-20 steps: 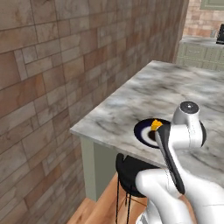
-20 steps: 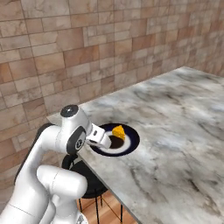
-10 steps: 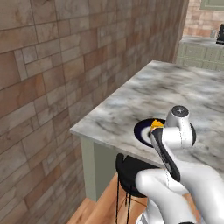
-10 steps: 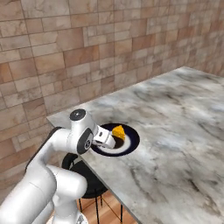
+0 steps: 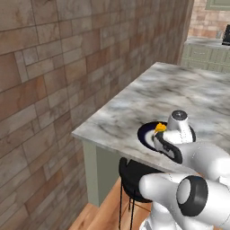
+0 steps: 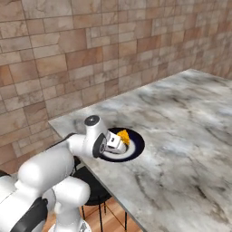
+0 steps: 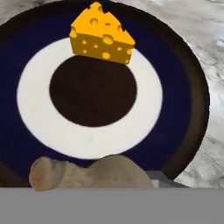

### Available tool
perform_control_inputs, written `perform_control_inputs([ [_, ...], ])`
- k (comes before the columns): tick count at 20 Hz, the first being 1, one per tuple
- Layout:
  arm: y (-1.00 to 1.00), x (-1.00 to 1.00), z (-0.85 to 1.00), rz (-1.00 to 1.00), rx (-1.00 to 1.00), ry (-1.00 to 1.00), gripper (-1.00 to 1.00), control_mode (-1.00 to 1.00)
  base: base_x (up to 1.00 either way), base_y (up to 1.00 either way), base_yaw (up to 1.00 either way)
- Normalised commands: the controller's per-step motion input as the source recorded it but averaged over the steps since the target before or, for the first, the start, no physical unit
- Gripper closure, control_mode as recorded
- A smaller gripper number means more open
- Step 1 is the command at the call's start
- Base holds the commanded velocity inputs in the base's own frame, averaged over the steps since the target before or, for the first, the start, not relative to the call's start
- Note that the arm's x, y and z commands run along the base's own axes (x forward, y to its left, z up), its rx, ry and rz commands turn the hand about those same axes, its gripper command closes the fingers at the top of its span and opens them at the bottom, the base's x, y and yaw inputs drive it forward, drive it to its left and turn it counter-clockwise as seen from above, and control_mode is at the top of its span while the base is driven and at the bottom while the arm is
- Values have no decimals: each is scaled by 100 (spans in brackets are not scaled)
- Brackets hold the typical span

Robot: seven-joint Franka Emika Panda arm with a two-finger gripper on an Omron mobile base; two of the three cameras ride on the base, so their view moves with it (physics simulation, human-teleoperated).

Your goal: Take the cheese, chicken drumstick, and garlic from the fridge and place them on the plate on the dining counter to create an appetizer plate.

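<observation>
The gripper (image 6: pixel 118 142) hangs low over the plate (image 7: pixel 183 109), gripping the drumstick (image 7: pixel 87 174) at frame bottom. Cheese (image 7: pixel 101 36) sits upper centre. Lower onto the bare dark centre, then release gently

The arm folds forward, its pincer (image 6: pixel 118 142) angled downward (jaws partly apart).

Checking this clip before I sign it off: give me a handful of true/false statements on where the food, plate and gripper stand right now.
1. The cheese lies on the plate. True.
2. The plate sits near the edge of the dining counter. True.
3. The chicken drumstick lies on the counter beside the plate. False: it is at the gripper, over the plate's near rim.
4. The cheese sits in the plate's dark centre. False: it rests on the pale ring and navy band, at the far side in the hand view.
5. Garlic is on the plate. False: only the cheese rests there.
</observation>
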Motion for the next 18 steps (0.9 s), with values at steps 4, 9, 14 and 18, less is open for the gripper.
perform_control_inputs([
  [4,-12,59,-23,0,0,8,100,-100,0,0,0],
  [9,-12,58,-27,0,0,8,100,-100,0,0,0],
  [14,-13,44,-29,0,0,9,-100,-100,0,0,0],
  [18,-26,-7,-3,0,0,2,-100,-100,0,0,0],
])
